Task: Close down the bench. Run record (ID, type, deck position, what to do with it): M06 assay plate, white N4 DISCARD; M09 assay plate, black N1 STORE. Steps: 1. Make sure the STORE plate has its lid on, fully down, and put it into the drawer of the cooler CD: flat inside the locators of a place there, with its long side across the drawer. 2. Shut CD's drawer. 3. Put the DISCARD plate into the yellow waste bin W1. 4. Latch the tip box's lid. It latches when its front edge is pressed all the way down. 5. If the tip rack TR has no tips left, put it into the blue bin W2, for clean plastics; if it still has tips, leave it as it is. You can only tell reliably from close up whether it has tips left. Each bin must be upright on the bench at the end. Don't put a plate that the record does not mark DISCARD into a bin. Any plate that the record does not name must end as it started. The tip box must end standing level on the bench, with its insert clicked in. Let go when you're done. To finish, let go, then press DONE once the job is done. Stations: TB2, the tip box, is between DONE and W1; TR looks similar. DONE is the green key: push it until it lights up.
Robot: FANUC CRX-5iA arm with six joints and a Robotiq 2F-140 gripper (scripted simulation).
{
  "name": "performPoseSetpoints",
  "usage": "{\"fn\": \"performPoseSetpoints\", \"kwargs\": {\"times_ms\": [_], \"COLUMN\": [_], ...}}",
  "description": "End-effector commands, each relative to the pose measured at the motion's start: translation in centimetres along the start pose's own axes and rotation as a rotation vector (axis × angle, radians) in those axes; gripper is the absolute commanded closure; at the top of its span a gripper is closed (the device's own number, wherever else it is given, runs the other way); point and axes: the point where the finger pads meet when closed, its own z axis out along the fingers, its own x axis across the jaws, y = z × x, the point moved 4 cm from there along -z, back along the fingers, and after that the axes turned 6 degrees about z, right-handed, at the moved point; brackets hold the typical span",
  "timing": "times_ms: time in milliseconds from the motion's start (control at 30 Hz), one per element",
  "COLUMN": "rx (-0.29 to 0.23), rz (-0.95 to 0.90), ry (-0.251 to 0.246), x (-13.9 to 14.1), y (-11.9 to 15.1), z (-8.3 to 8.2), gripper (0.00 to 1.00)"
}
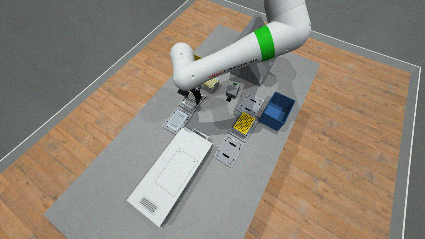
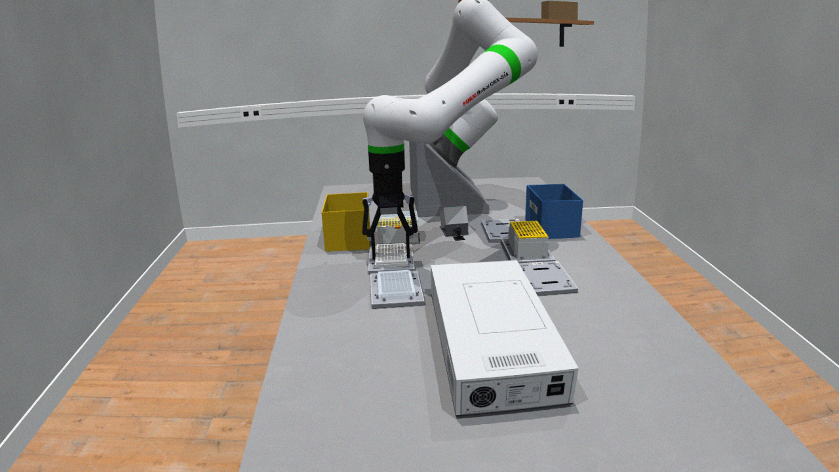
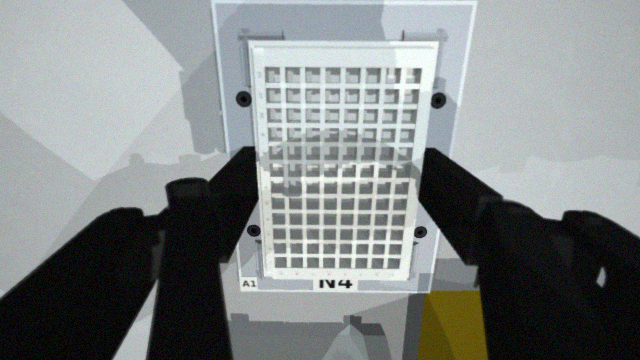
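My gripper (image 2: 391, 252) (image 3: 338, 171) is shut on the white assay plate (image 1: 189, 103) (image 3: 345, 204), its fingers flush against both long sides. The plate sits in the nest marked N4 (image 3: 420, 20). The yellow bin W1 (image 2: 345, 230) (image 3: 452, 325) stands beyond it. The tip box (image 2: 384, 236) (image 1: 212, 88) is partly hidden by the gripper; its lid position is unclear. The rack TR (image 1: 244, 123) (image 2: 529, 230) has a yellow top; I cannot tell whether it holds tips. The cooler CD (image 1: 169, 178) (image 2: 504, 316) looks shut. No black plate shows. The green DONE key (image 1: 234, 84) tops a small box.
A plate (image 1: 176, 119) (image 2: 396, 283), apparently with a clear lid, sits in the nest just before N4. The nest marked N1 (image 1: 227, 148) (image 2: 560, 281) and the nest (image 1: 249, 104) behind TR are empty. The blue bin W2 (image 1: 276, 111) (image 2: 565, 217) stands upright at right.
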Motion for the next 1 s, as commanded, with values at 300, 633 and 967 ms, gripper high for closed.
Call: {"fn": "performPoseSetpoints", "kwargs": {"times_ms": [300, 633, 967], "rx": [0.002, 0.002, 0.002], "rz": [0.000, 0.000, 0.000], "ry": [0.001, 0.001, 0.001], "x": [0.03, 0.03, 0.03], "y": [-0.06, -0.06, -0.06], "z": [-0.19, -0.25, -0.31], "gripper": [0.90, 0.90, 0.90]}}
